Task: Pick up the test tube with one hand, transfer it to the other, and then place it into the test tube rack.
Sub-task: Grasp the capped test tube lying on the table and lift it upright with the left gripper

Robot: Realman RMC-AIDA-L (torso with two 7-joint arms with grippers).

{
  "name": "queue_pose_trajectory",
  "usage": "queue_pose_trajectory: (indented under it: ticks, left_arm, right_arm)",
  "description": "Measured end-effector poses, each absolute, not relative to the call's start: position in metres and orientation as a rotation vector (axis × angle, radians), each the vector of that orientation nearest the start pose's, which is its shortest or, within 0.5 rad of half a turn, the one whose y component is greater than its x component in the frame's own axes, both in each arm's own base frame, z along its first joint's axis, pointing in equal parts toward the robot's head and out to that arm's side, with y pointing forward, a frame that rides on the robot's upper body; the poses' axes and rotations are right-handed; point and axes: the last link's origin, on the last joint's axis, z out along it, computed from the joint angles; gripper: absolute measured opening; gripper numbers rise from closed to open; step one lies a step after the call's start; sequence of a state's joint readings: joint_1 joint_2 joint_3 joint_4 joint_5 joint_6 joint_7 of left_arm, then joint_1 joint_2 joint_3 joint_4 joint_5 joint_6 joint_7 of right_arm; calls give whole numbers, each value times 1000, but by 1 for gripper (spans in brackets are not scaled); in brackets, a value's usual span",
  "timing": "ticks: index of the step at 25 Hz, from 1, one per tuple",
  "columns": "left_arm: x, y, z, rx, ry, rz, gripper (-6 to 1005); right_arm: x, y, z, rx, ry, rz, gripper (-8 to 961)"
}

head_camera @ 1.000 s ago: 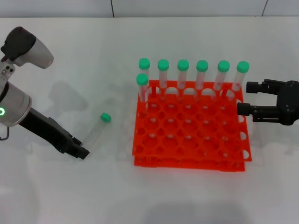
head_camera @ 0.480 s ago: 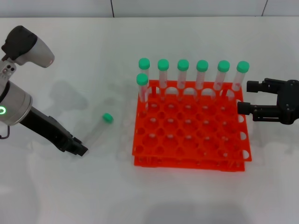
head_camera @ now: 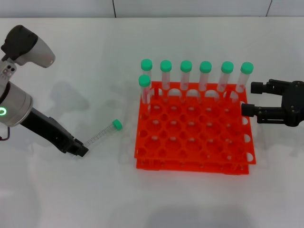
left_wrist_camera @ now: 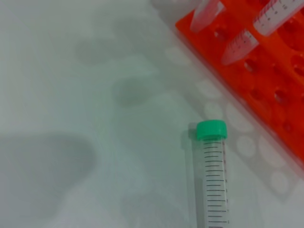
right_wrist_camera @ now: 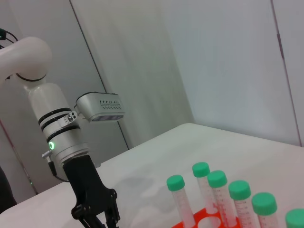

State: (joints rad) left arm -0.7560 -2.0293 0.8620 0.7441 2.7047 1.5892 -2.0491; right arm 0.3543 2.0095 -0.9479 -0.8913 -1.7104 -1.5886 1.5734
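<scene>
clear graduated test tube (head_camera: 101, 135), green cap, lying flat.

Bench: plain white flat bench (head_camera: 190, 199), matte surface.
Seven standing tubes: clear plastic tubes with green caps (head_camera: 205, 67), upright at far side.

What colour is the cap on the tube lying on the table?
Green screw cap, clearest in the left wrist view.

A laboratory-style test bench is shown. An orange-red test tube rack (head_camera: 192, 130) stands at the centre of a plain white table (head_camera: 190, 199), seven green-capped graduated tubes (head_camera: 205, 76) are lined along its upper edge, and pale wall panels (right_wrist_camera: 228, 61) are seen behind.
</scene>
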Motion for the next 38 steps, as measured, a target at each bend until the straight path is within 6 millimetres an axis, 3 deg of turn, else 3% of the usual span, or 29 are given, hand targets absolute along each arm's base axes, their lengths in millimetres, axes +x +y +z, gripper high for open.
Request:
queue_pose_trajectory:
  ticks: [14,23,29,38]
  left_arm:
    - [-269,355,5,-2789,-1142,450,183]
    - [-276,353,10,-2767,-1170,317,183]
    - [-286,354,32,-2675,-1179,105,183]
    - [-283,364,80,-2480,-1016,-358,183]
  right_arm:
    - [259,313,44,-2690,650,771,827]
    - [261,315,48,-2659,640,790,827]
    - [260,316,48,-2658,633,797,827]
    - [259,315,49,-2652,633,813,826]
